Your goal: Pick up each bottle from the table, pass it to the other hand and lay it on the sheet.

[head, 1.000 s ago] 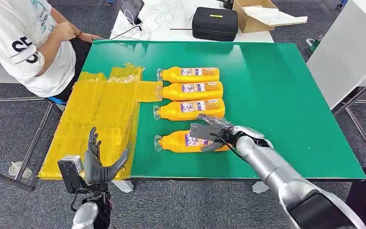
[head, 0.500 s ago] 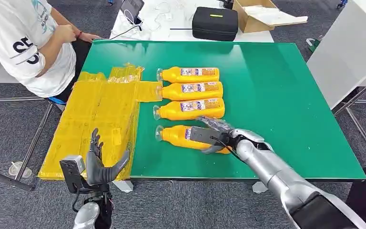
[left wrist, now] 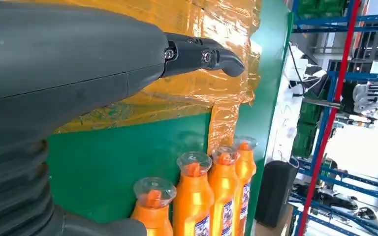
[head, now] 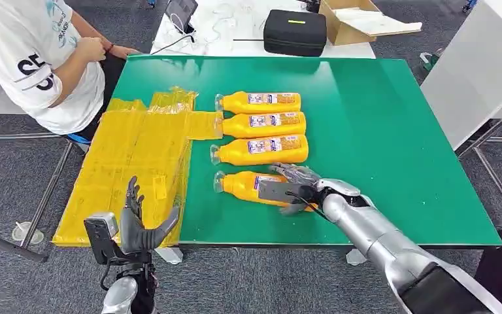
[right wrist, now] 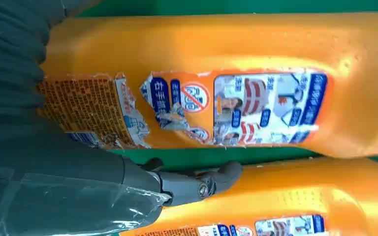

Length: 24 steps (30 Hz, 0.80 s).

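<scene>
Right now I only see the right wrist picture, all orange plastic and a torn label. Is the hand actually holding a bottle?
Observer: Not yet. The head view shows the right hand open over the nearest bottle of four lying on the green table.
Operator: And the other hand?
Observer: The left hand is open at the near edge, beside the yellow sheet.
Operator: Anything on that sheet?
Observer: No bottles yet.
</scene>
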Each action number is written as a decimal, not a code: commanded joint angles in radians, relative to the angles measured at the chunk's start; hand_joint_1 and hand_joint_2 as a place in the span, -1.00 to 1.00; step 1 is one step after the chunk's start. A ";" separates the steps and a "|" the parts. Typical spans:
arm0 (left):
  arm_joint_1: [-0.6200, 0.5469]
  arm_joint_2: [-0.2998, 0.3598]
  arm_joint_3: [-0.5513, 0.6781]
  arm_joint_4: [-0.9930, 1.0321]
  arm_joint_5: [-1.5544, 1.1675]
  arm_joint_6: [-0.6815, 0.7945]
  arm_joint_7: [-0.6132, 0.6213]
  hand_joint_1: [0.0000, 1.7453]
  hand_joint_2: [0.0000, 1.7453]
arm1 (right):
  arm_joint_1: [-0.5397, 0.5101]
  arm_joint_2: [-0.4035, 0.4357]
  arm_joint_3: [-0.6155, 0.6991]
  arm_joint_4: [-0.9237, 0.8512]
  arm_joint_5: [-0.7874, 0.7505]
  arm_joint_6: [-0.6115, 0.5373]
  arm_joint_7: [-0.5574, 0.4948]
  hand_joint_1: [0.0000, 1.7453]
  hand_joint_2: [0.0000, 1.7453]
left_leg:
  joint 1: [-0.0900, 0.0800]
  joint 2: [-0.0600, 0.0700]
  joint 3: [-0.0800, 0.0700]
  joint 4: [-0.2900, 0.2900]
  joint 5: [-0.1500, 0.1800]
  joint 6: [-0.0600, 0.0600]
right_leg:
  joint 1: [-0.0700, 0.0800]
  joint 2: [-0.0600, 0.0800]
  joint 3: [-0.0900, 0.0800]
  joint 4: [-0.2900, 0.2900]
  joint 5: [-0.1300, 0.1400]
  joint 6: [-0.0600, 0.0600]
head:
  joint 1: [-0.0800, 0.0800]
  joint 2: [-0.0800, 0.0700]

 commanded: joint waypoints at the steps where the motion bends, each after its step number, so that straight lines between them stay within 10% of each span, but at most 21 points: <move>1: -0.037 0.005 -0.001 0.070 0.012 -0.001 0.018 -1.00 1.00 | -0.058 0.022 0.122 0.146 0.029 0.010 0.032 -1.00 1.00 | 0.000 0.001 0.006 -0.001 -0.001 0.001 | 0.000 -0.001 0.006 -0.001 -0.002 -0.002 | 0.000 0.000; 4: -0.036 0.003 -0.002 0.072 0.014 -0.002 0.022 -1.00 1.00 | -0.051 0.025 0.129 0.164 0.038 -0.001 0.036 -0.92 1.00 | 0.000 0.000 0.007 -0.001 -0.001 0.001 | 0.000 -0.001 0.007 -0.002 -0.001 -0.002 | 0.000 0.000; 5: -0.036 0.003 -0.001 0.073 0.015 -0.002 0.023 -1.00 1.00 | -0.048 0.025 0.127 0.166 0.034 -0.001 0.033 0.06 1.00 | 0.000 0.000 0.005 -0.001 -0.001 0.001 | 0.000 -0.001 0.006 -0.002 -0.001 -0.001 | 0.000 0.000; 9: -0.036 0.003 -0.001 0.074 0.015 -0.001 0.024 -1.00 1.00 | -0.047 0.025 0.128 0.166 0.034 -0.002 0.033 0.06 1.00 | 0.000 0.000 0.005 -0.001 -0.001 0.001 | 0.000 -0.001 0.006 -0.001 -0.001 -0.001 | 0.000 0.000; 11: -0.037 0.003 0.001 0.076 0.016 -0.001 0.025 -1.00 1.00 | -0.044 0.024 0.125 0.162 0.034 -0.007 0.028 1.00 1.00 | 0.000 0.000 0.007 -0.002 -0.001 0.001 | 0.000 -0.001 0.007 -0.002 -0.001 -0.002 | 0.000 0.000; 24: 0.008 0.011 -0.003 0.026 0.032 -0.003 0.009 -1.00 1.00 | 0.220 0.016 -0.221 -0.281 -0.081 -0.241 -0.127 1.00 1.00 | 0.001 -0.001 0.007 -0.001 -0.001 0.001 | 0.001 -0.002 0.008 -0.002 -0.001 -0.001 | 0.000 0.000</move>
